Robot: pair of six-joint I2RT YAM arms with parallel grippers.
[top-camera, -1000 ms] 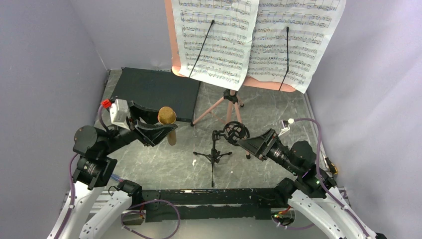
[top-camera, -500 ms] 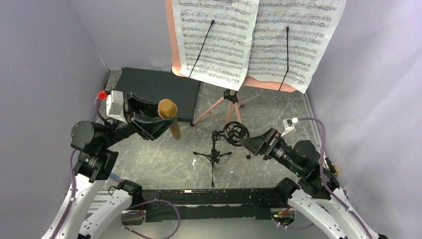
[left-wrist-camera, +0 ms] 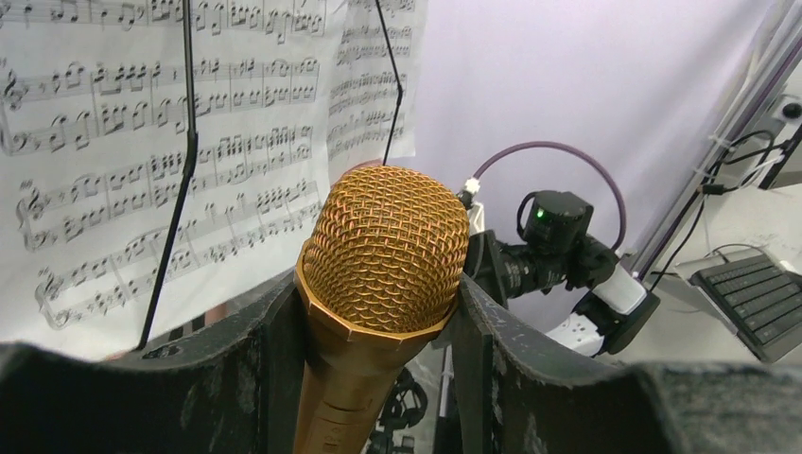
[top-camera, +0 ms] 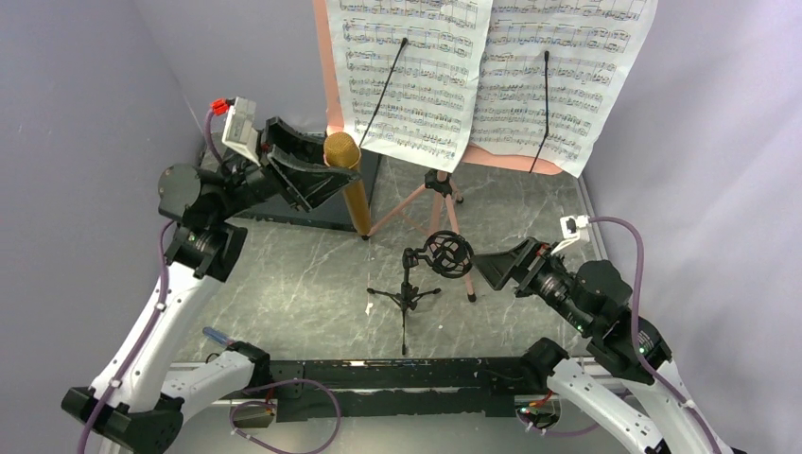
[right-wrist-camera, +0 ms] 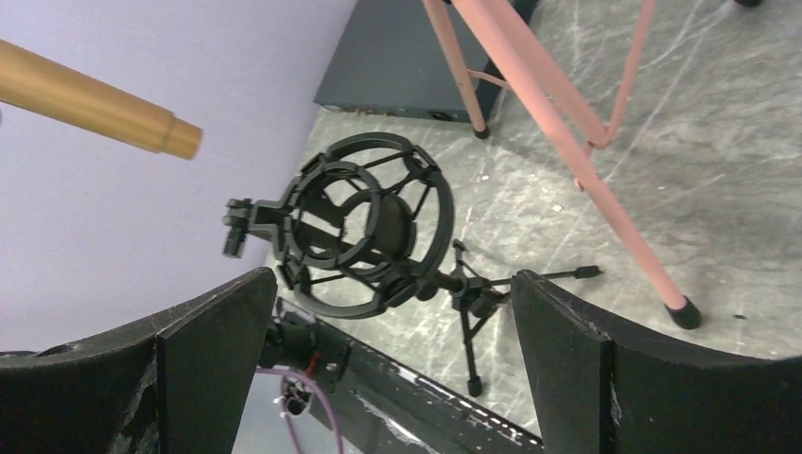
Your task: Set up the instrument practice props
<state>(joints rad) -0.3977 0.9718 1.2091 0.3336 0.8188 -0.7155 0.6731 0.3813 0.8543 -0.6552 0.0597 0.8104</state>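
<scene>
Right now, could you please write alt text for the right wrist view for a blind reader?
A black ring mount on a small tripod mic stand sits untouched, framed by the fingers of the open right gripper. A gold microphone's handle pokes in at upper left, and the music stand's pink legs cross the grey table at upper right.

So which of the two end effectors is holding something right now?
The left end effector: it clamps the gold microphone. The right end effector stands open and empty, facing the black mic stand.
</scene>
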